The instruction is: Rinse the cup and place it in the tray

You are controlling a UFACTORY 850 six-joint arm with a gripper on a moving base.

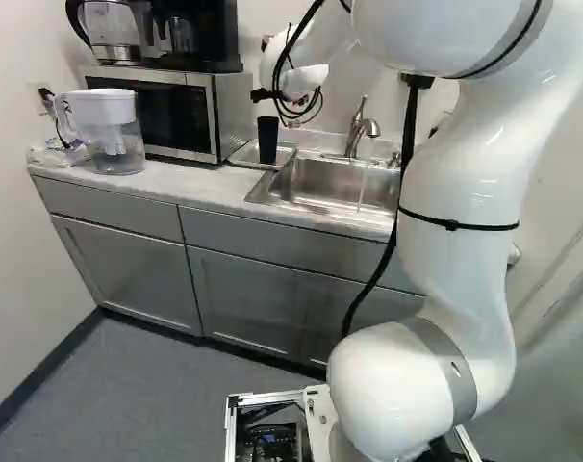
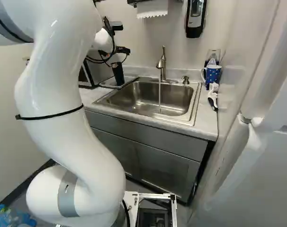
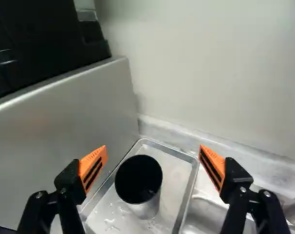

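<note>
A white robot arm (image 1: 465, 183) reached over a kitchen sink (image 2: 129, 97) and toward a microwave (image 1: 157, 115), beside which a metal tray (image 3: 175, 175) lay. The gripper (image 3: 153, 151) stood with its jaws apart, orange pads (image 3: 93, 168) on either side of the dark-mouthed cup (image 3: 138, 180), which was upright inside the tray. The placing looked done, leaving only the retreat: a slow, straight draw back, both fingers kept wide of the rim and the near one off the microwave's side, promised least risk of tipping. A thin stream of water (image 2: 159, 97) ran into the basin.
</note>
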